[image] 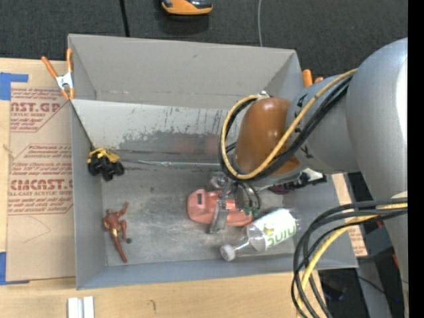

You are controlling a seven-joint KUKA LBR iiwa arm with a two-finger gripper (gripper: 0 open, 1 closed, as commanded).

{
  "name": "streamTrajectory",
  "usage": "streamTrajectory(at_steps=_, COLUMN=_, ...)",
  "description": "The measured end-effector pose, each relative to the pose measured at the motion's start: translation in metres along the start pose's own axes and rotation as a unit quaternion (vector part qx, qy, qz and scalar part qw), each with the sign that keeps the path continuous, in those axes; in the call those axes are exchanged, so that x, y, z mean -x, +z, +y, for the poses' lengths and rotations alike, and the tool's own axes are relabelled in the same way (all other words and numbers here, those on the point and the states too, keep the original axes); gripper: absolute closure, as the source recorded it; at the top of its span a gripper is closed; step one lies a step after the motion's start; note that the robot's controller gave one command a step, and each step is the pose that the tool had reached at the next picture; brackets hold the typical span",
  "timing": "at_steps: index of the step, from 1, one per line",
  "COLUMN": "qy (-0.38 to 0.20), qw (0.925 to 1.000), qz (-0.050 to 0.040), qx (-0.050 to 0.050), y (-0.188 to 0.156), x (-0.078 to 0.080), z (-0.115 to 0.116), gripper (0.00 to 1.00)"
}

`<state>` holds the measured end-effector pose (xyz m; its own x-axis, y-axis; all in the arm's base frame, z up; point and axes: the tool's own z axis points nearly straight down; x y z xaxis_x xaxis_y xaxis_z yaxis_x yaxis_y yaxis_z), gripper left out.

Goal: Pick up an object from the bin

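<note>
Bin (pixel 86 244), left to right. A yellow-and-black toy (pixel 105 163) lies by the left wall. A small brown figure (pixel 117 229) lies below it, well apart from the rest. The pink rounded lump (pixel 202 206) sits mid-floor toward the front. The arm (pixel 265 138) comes in from the right and the jaws are down at the lump's middle, touching or just over it. Cannot tell if the jaws are apart or together, and no grip is visible. A clear bottle (pixel 268 234) with a green label lies just beside the lump, to the right.

The lump looks like light moulded plastic or rubber, smooth and likely slippery on its curves. Best hold is probably across its narrower middle, away from the bottle.
</note>
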<state>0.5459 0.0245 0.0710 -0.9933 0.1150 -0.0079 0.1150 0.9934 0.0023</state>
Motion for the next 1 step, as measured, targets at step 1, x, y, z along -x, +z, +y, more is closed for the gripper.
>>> streamTrajectory(at_steps=1, qy=0.000, qw=1.0000, qz=0.0000, qx=0.000, y=0.0000, x=0.0000, z=0.0000, gripper=1.00)
